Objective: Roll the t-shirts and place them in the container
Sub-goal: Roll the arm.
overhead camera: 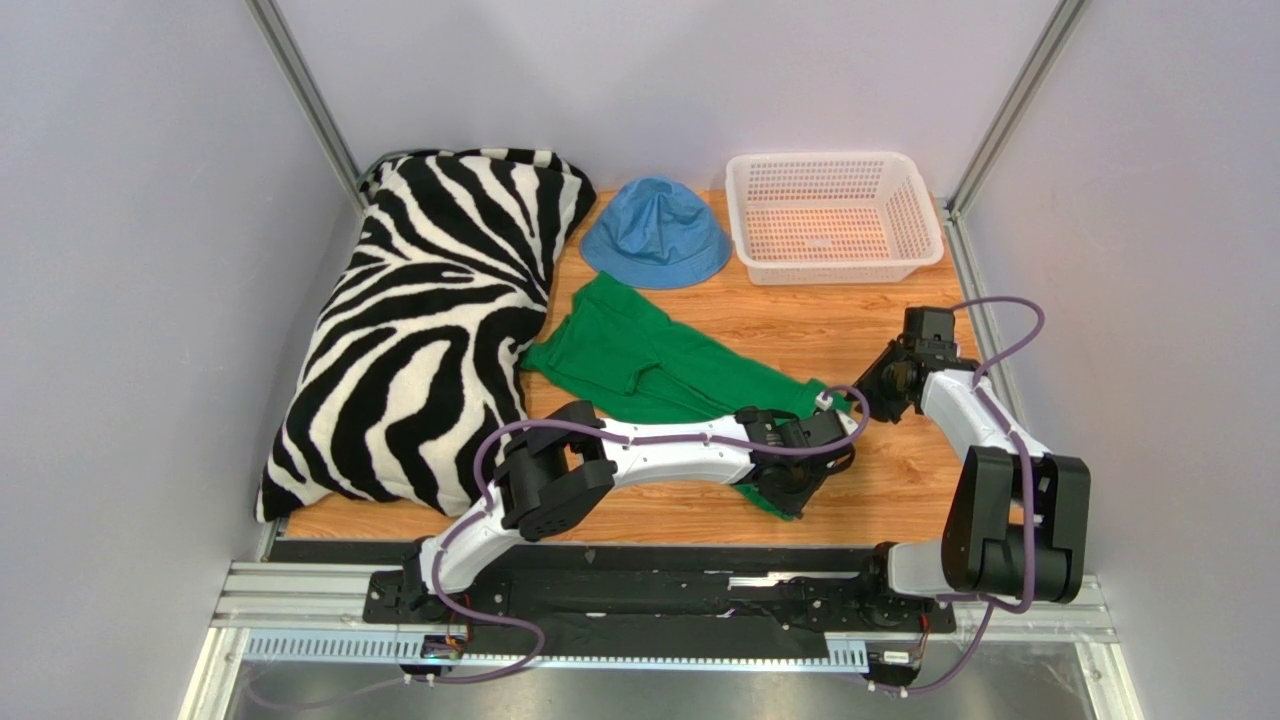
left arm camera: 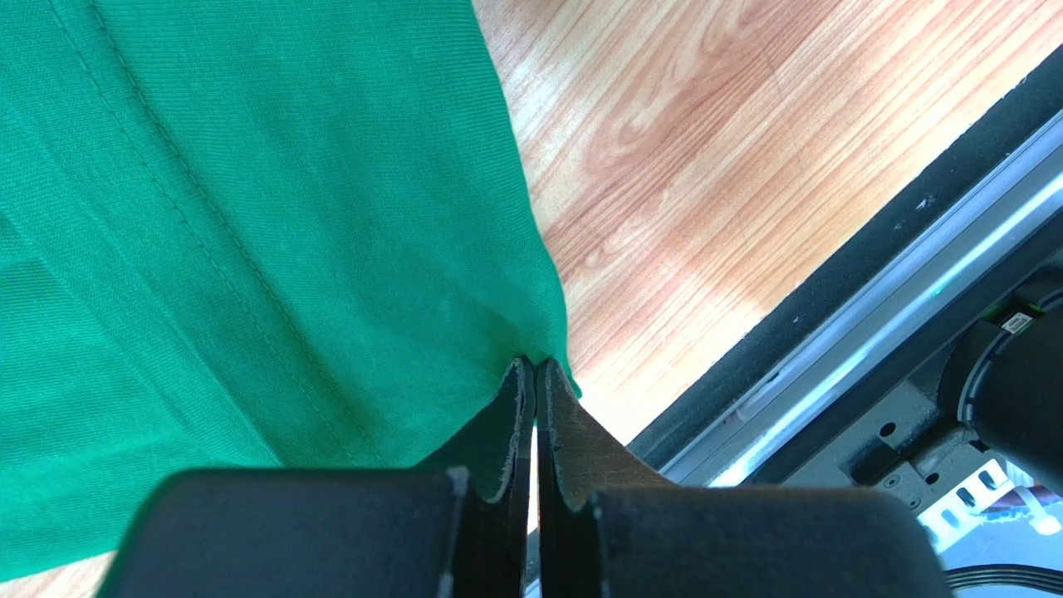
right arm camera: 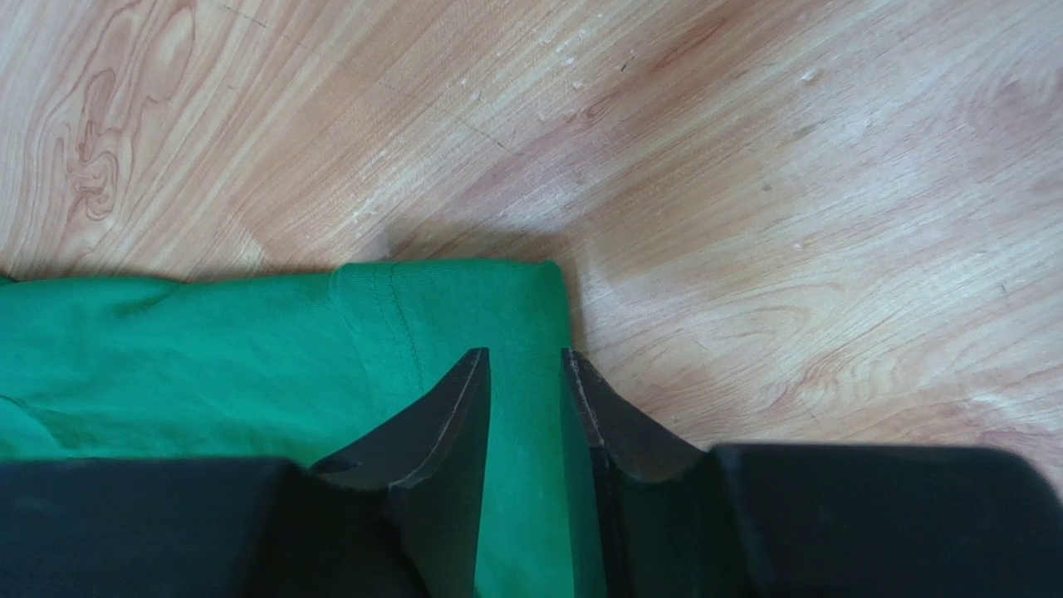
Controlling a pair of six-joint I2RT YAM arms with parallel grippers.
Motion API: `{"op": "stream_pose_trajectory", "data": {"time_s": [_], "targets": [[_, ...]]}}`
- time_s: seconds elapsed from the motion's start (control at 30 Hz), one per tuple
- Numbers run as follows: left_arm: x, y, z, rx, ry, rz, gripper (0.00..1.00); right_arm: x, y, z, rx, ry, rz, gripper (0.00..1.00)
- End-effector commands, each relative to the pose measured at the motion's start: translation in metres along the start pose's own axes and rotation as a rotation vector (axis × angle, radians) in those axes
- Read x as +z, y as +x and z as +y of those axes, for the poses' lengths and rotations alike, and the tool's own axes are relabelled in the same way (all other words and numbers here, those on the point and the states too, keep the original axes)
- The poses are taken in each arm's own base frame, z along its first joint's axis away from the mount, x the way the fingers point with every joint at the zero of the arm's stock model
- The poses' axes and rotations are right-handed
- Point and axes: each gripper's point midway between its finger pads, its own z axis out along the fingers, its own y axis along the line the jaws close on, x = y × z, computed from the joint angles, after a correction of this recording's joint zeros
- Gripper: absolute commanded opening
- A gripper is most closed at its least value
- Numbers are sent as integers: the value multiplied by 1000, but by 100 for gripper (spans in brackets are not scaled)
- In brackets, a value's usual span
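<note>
left tool (left arm camera: 535,366) clamps t-shirt (left arm camera: 250,224) | right tool (right arm camera: 524,356) ajar over it | pillow (overhead camera: 421,330) alongside

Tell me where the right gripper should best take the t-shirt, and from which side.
Probably the square corner by the stitched hem, where the t-shirt lies flat on the table. Come from above with the right gripper, jaws astride the side edge; the left gripper pinches another corner.

Bright, even light, soft faint shadows, a pale glare patch on the table (left arm camera: 649,268), sharp focus.
</note>
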Motion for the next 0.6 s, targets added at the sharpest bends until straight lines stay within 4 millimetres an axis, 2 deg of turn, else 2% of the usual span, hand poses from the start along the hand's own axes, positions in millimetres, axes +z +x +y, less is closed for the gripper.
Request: {"op": "stream_pose_trajectory", "data": {"time_s": [0.0, 0.3, 0.57], "targets": [[-18, -16, -8, 12, 22, -58, 0, 3, -8, 9, -17, -64, -45, 31], [-26, -20, -9, -2, 70, -79, 0, 24, -1, -1, 4, -37, -38, 34], [-32, -20, -15, -2, 133, -86, 0, 33, -9, 0, 18, -28, -56, 29]]}}
